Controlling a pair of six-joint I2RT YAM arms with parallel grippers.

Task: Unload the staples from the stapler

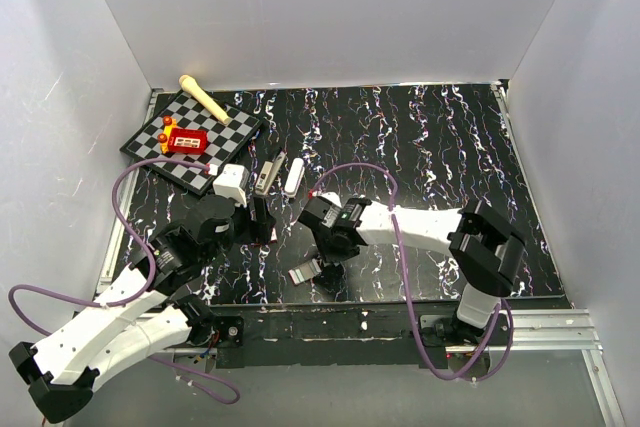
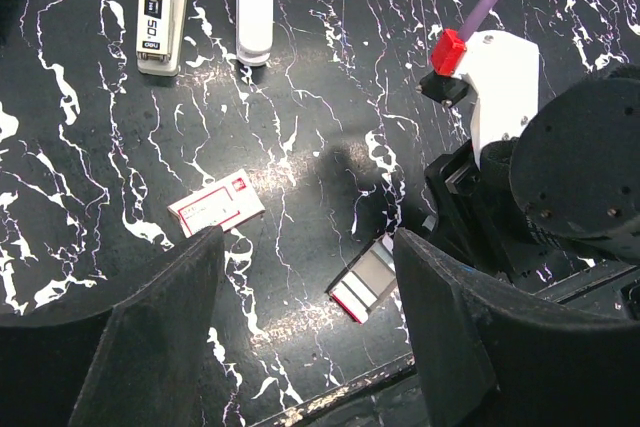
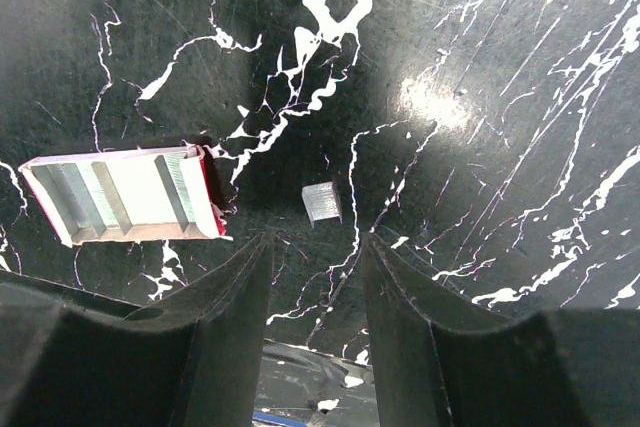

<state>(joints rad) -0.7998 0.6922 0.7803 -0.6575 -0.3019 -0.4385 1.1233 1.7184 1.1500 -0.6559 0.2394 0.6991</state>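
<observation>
The stapler (image 1: 265,175) lies on the black marbled table beside a white oblong stick (image 1: 293,175); the left wrist view shows the stapler (image 2: 165,7) at its top left. A small grey strip of staples (image 3: 322,203) lies flat on the table just past my right gripper's fingertips, touching nothing. My right gripper (image 3: 317,242) is open above the table with nothing between its fingers, and in the top view it (image 1: 322,252) hangs near the front edge. My left gripper (image 2: 310,247) is open and empty over bare table, near the stapler's end (image 1: 258,222).
An open staple-box tray (image 3: 125,195) lies left of the staples, also seen from above (image 1: 305,272). Its red-and-white sleeve (image 2: 215,205) lies near my left finger. A chessboard (image 1: 215,127) with a red box (image 1: 187,140) and a wooden stick (image 1: 205,97) sits back left. White walls enclose the table.
</observation>
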